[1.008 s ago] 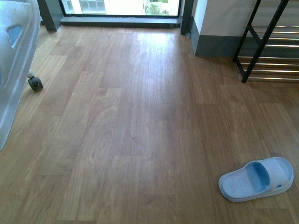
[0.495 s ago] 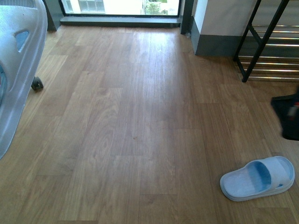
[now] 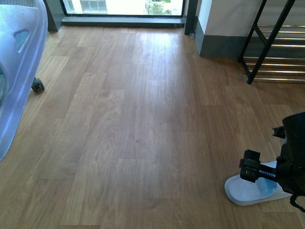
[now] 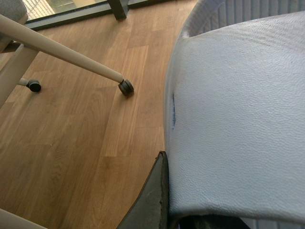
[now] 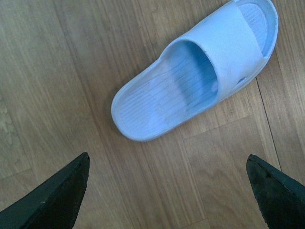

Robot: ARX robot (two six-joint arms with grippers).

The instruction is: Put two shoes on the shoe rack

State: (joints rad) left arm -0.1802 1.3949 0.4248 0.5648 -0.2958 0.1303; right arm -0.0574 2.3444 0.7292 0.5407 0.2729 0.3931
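The shoes here are two light blue slippers. One slipper [image 3: 19, 71] hangs at the far left of the front view; in the left wrist view its pebbled strap [image 4: 238, 119] fills the right half of the frame, with my left gripper's dark finger [image 4: 151, 200] pressed against its edge, shut on it. The other slipper [image 3: 250, 192] lies on the floor at the right, sole down [image 5: 200, 76]. My right gripper [image 5: 167, 157] hovers open over it and partly covers it in the front view [image 3: 259, 174]. The shoe rack [image 3: 271, 47] stands at the far right.
Wood plank floor [image 3: 143, 133] spreads across the middle. A chair caster [image 3: 37, 86] sits at the left; its white leg [image 4: 62, 52] and caster [image 4: 126, 87] also show beside the held slipper. A window [image 3: 124, 7] and a wall corner [image 3: 214, 28] close the far side.
My right arm has come in from the right and dropped over the slipper on the floor. The held slipper at the left has shifted slightly.
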